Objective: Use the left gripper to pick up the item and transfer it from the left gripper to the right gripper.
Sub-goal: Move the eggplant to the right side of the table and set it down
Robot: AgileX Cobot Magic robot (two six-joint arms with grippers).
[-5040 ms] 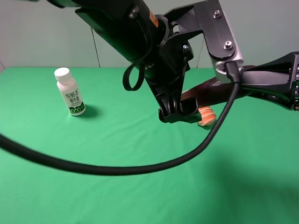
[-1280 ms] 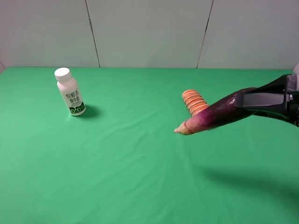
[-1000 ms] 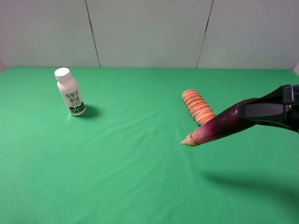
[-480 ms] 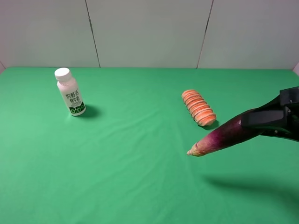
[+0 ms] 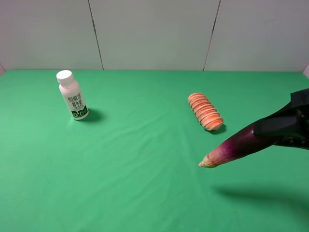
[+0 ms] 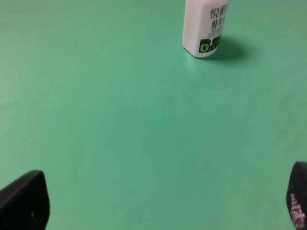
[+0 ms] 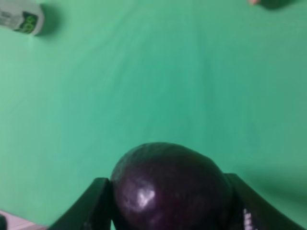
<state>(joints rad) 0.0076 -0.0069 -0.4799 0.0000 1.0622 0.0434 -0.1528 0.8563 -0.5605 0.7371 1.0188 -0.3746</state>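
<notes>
Exterior high: you had the eggplant point(image 5: 236, 147) aloft at right of frame, thick end clamped in the right gripper point(image 5: 264, 133), pale tip slanting down toward centre. Left wrist: the left gripper point(image 6: 160, 201) stood spread and empty, the bottle point(image 6: 205, 26) well beyond its fingers. Right wrist: dark end pinched between the fingers point(image 7: 93, 201); handover judged made, and next calls for a firm hold on the long overhang.

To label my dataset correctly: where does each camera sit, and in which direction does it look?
Exterior high: mounted high, facing the wall; shows right fingers holding the eggplant.
Left wrist: down at green cloth; left fingers apart.
Right wrist: along the eggplant, between its fingers.
All share the white bottle.
</notes>
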